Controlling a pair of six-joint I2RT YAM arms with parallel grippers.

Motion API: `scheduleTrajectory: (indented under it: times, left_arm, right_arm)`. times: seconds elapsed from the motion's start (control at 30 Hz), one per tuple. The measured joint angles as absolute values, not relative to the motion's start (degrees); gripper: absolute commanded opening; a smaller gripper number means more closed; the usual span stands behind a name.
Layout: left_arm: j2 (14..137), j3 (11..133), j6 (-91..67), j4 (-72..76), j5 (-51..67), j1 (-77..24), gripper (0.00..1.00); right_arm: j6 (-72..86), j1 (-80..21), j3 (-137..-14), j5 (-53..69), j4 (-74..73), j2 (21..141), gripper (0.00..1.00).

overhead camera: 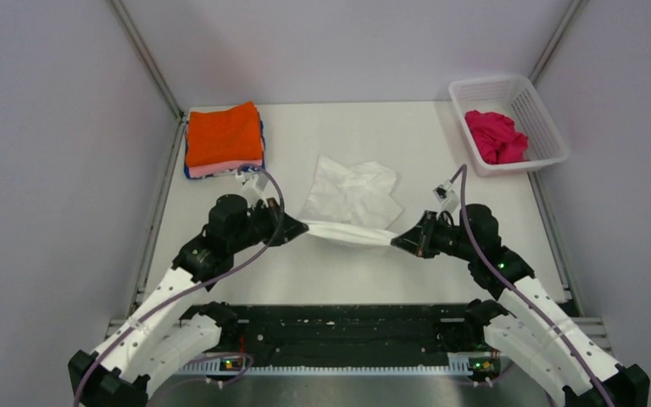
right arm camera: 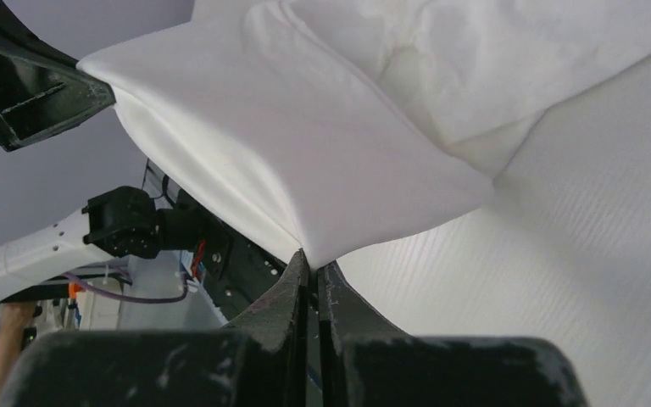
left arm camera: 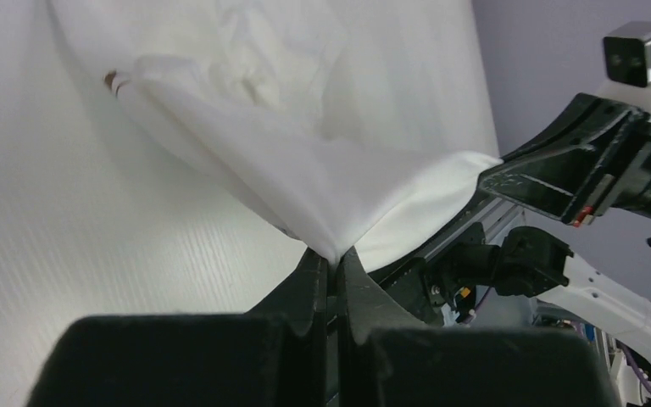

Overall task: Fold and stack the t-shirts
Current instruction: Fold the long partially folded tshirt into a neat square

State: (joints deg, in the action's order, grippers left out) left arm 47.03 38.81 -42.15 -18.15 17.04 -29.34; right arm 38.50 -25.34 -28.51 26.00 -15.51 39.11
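Pinching the soft white cloth t-shirt (overhead camera: 352,199) by its near edge in our left gripper (overhead camera: 298,227) and right gripper (overhead camera: 397,242), we judge it light and limp.

On white bench (overhead camera: 347,284), white shirt (overhead camera: 349,193); orange shirt (overhead camera: 224,133) over pink shirt (overhead camera: 229,166) and blue shirt (overhead camera: 191,173); magenta shirt (overhead camera: 495,136) in white lattice basket (overhead camera: 536,108).

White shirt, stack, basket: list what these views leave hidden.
- White shirt: underside of the part still lying on the table; the pinched edges vanish inside left gripper and right gripper.
- Stack: layer count, covered by orange shirt, too small in top view.
- Basket: anything beneath the magenta shirt.
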Motion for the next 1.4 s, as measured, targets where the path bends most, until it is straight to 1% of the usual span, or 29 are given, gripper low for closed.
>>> scheduleTrajectory:
  times: [0.1, 0.2, 0.5, 0.73, 0.93, 1.27, 1.3, 1.33, 1.37, 1.4]
  left_arm:
    - [43.05, 38.61, -42.59, -18.2, 16.88, -29.36, 0.0]
    - [44.47, 38.61, -43.07, -18.2, 16.36, -29.39, 0.0]
    - [56.95, 44.36, -43.31, -20.01, 6.76, -29.12, 0.0]
    - [65.91, 50.24, -42.13, -18.52, 4.4, -25.78, 0.0]
    - [74.41, 54.59, -41.1, -17.15, 5.15, -22.04, 0.0]
    - [92.12, 65.65, -39.22, -15.86, 11.2, -17.32, 0.0]
    - [94.35, 67.11, -38.92, -15.92, 12.03, -16.91, 0.05]
    - [96.27, 68.49, -38.63, -16.25, 12.82, -16.51, 0.14]
    - [98.85, 70.72, -38.33, -17.06, 13.93, -16.05, 0.26]
    - [101.75, 73.36, -38.06, -17.76, 15.07, -15.57, 0.36]
  right_arm:
    - [38.96, -25.34, -28.62, 27.05, -15.94, 37.87, 0.0]
    - [39.24, -25.34, -29.19, 26.74, -15.9, 38.74, 0.0]
    - [41.19, -21.32, -30.72, 27.05, -8.95, 52.62, 0.0]
    - [42.13, -17.54, -36.25, 28.82, -1.19, 62.28, 0.0]
    - [42.5, -16.73, -40.66, 29.65, 3.62, 71.05, 0.0]
    - [43.33, -14.41, -45.45, 29.47, 6.87, 84.4, 0.0]
    - [43.35, -14.15, -46.33, 29.28, 7.46, 86.46, 0.0]
    - [43.35, -13.98, -47.11, 29.12, 7.97, 88.2, 0.0]
    - [43.38, -13.72, -47.86, 29.02, 8.32, 89.8, 0.02]
    - [43.35, -13.41, -49.06, 28.97, 8.91, 92.07, 0.07]
